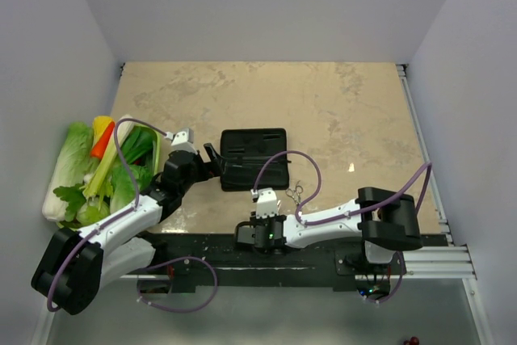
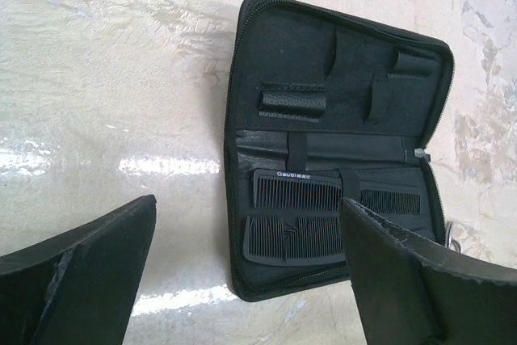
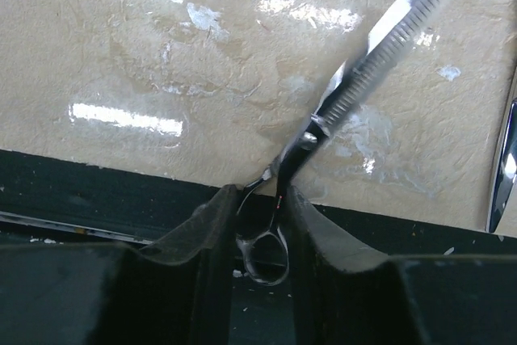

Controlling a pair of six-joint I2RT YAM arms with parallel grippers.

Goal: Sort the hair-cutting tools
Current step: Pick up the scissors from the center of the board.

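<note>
The black fabric case (image 2: 339, 78) lies open on the table, also seen in the top view (image 1: 254, 157). Two black combs, an upper one (image 2: 299, 193) and a lower one (image 2: 291, 238), are tucked in its near half. My left gripper (image 2: 249, 204) is open and empty, hovering at the case's left edge (image 1: 213, 159). My right gripper (image 3: 262, 199) is closing on the ring handle of silver toothed scissors (image 3: 355, 90), blade pointing up and away, at the table's front edge (image 1: 245, 236). A second pair of scissors (image 1: 295, 194) lies on the table, its blade at the right wrist view's right edge (image 3: 504, 169).
A pile of toy vegetables (image 1: 97, 171) sits at the left wall beside my left arm. The black mounting rail (image 1: 323, 260) runs along the near edge under my right gripper. White walls enclose the table on three sides.
</note>
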